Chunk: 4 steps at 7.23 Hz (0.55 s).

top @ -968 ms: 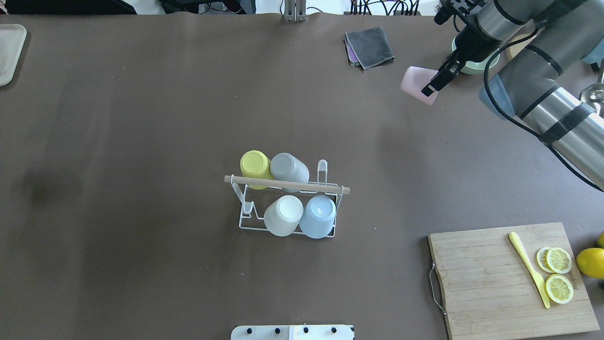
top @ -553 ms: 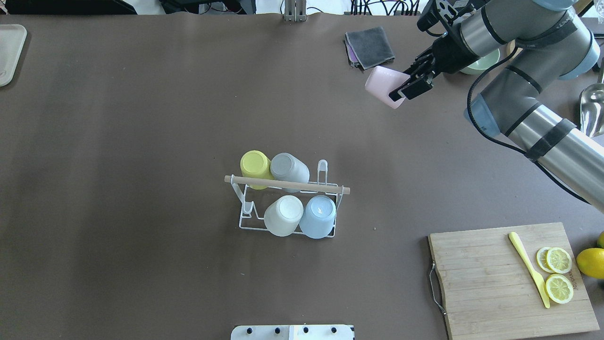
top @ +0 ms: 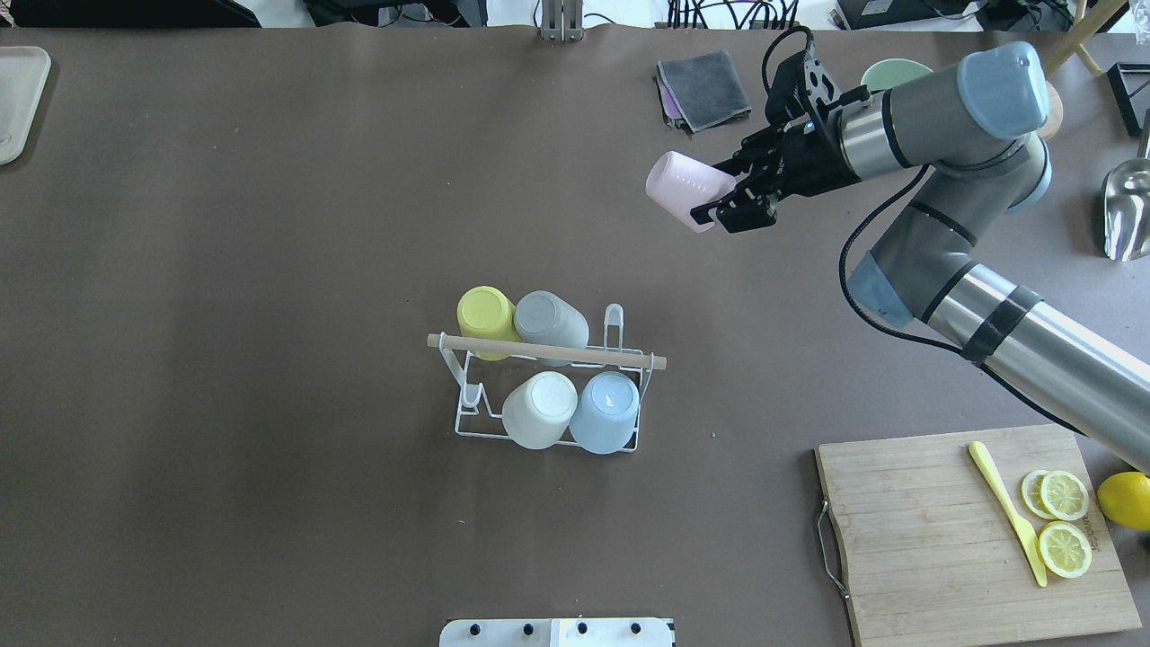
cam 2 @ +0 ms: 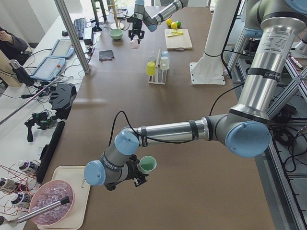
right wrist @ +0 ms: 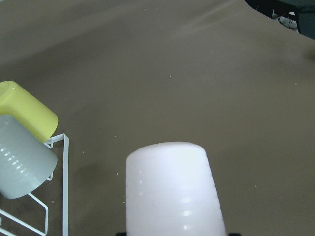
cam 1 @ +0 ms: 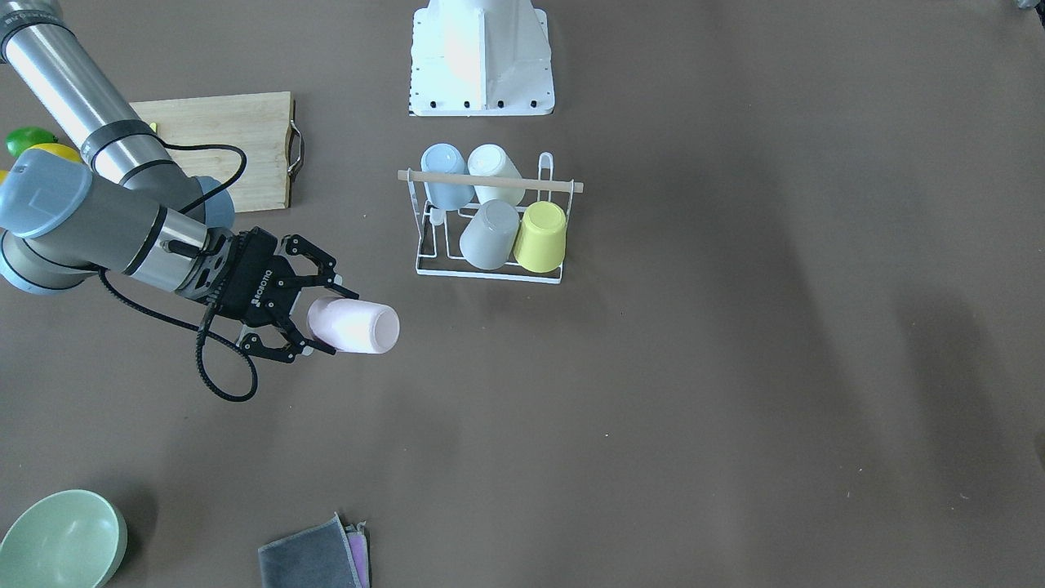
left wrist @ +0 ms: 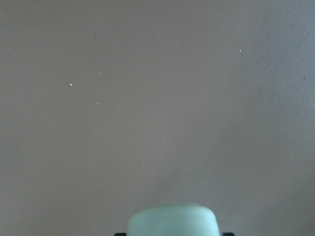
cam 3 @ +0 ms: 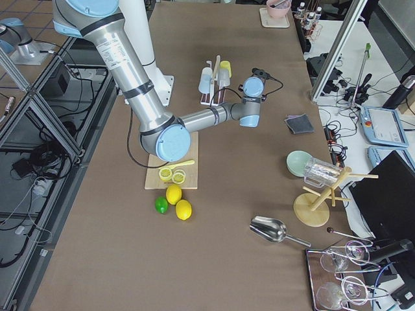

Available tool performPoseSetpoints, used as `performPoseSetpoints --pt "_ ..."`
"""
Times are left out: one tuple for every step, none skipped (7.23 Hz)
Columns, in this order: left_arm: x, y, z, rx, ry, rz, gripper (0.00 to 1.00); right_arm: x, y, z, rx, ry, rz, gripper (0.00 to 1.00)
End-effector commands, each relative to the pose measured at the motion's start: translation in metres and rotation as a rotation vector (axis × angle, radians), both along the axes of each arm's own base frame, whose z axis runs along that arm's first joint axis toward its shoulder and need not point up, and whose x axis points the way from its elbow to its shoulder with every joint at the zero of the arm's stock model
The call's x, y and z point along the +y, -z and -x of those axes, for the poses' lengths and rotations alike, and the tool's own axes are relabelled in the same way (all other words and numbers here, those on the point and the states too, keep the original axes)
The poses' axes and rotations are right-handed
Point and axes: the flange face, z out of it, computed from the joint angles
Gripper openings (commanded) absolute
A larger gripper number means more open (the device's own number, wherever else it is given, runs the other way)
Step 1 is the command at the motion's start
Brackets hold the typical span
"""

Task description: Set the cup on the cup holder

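Right claw (top: 710, 193) is clamped on the pink cup (top: 678, 184), carried sideways above the bench, well apart from the holder (top: 548, 352). Four cups (top: 539, 409) sit racked; I'd judge carrying and pegging remain. Left claw (cam 2: 139, 175) grips a green cup (cam 2: 147, 164).

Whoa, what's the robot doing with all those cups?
The right gripper is holding a pink cup tipped sideways in the air, away from the cup holder. Four cups sit upside down on the holder: a yellow cup, a grey cup, a white cup and a blue cup, with some pegs free. The left gripper, at the table's other end, holds a green cup.
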Motion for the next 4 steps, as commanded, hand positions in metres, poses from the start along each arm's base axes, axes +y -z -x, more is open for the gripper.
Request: performPoseSetpoints --pt "0.006 -0.015 0.035 -0.086 0.129 -0.102 0.0 0.028 0.003 0.004 -0.174 -0.065 -0.04 0.64" --pt "0.015 -0.017 0.064 -0.169 0.176 -0.144 0.0 0.04 0.014 0.01 -0.256 -0.116 -0.072 0.64" --pt "0.012 -0.014 0.078 -0.211 0.232 -0.221 0.0 0.056 0.02 0.02 -0.344 -0.138 -0.08 0.64" --pt "0.022 -0.02 0.087 -0.242 0.3 -0.296 0.0 0.071 0.013 0.028 -0.389 -0.166 -0.081 0.64"
